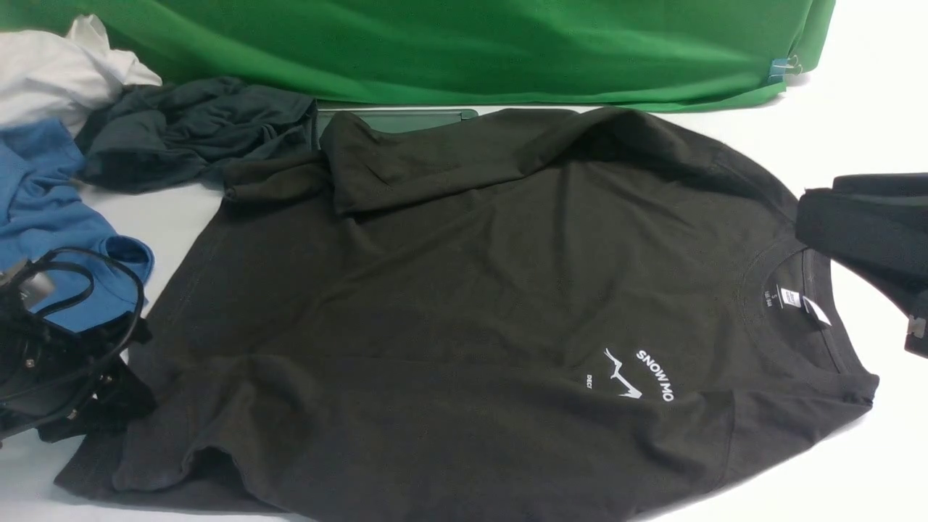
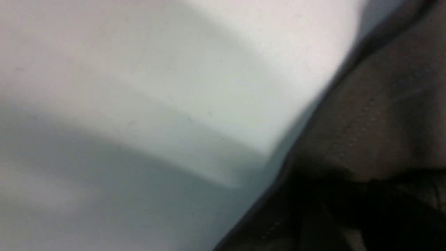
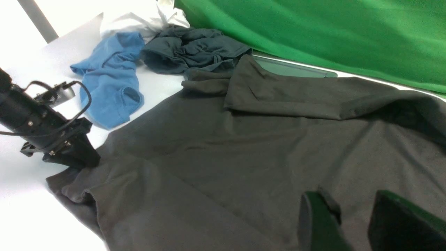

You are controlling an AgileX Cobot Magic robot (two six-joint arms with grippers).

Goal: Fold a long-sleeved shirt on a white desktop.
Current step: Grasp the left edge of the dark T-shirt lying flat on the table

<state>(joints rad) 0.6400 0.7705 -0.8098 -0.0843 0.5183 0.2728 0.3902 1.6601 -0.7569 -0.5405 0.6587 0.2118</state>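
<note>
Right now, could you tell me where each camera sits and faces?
Front view: between the arms, facing forward over the long-sleeved shirt; left gripper and right gripper at the sides.
Left wrist view: close over white desktop and shirt hem; own fingers visible.
Right wrist view: across the shirt toward the left gripper; own fingers show.
All share the shirt.

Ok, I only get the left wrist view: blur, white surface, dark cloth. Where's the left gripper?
Observer: The left gripper is at the shirt's left edge, hem end.
Operator: And the right one?
Observer: The right gripper hangs over the shirt, jaws apart, nothing between them.
Operator: Other clothes?
Observer: A blue top, a grey garment and a white one lie far left.
</note>
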